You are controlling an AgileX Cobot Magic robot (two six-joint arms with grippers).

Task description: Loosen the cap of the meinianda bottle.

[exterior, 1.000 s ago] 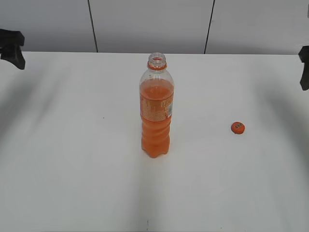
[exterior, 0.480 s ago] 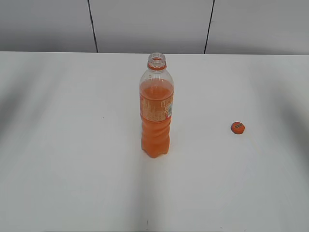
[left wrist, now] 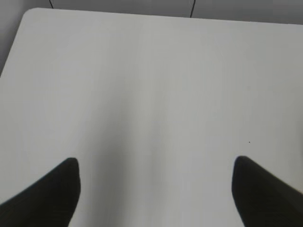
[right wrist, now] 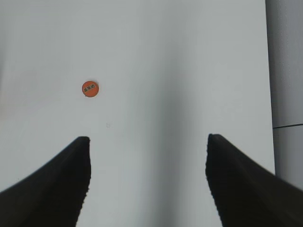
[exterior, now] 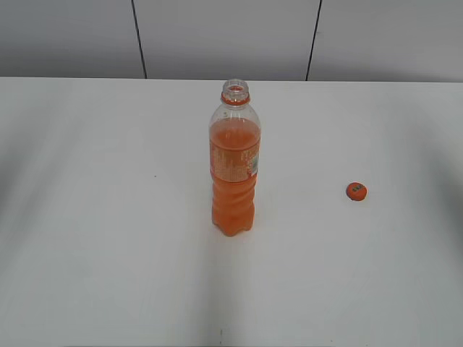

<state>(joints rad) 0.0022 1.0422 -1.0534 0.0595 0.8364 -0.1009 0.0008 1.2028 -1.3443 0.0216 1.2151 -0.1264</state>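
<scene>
Exterior view: bottle (exterior: 234, 163) upright mid-tabletop (exterior: 108, 217), neck bare, cap (exterior: 356, 191) lying well off to its right. Left tool (left wrist: 154, 182) and right tool (right wrist: 147, 161) both spread, holding nothing. Risk: a careless sweep could topple the uncapped bottle and spill it. A second ago both arms edged the frame; now they're gone.

Bottle (exterior: 234, 168): clear, orange liquid, orange printed label. Cap (exterior: 356, 191): orange, dark mark. Table (exterior: 108, 217): white.
</scene>
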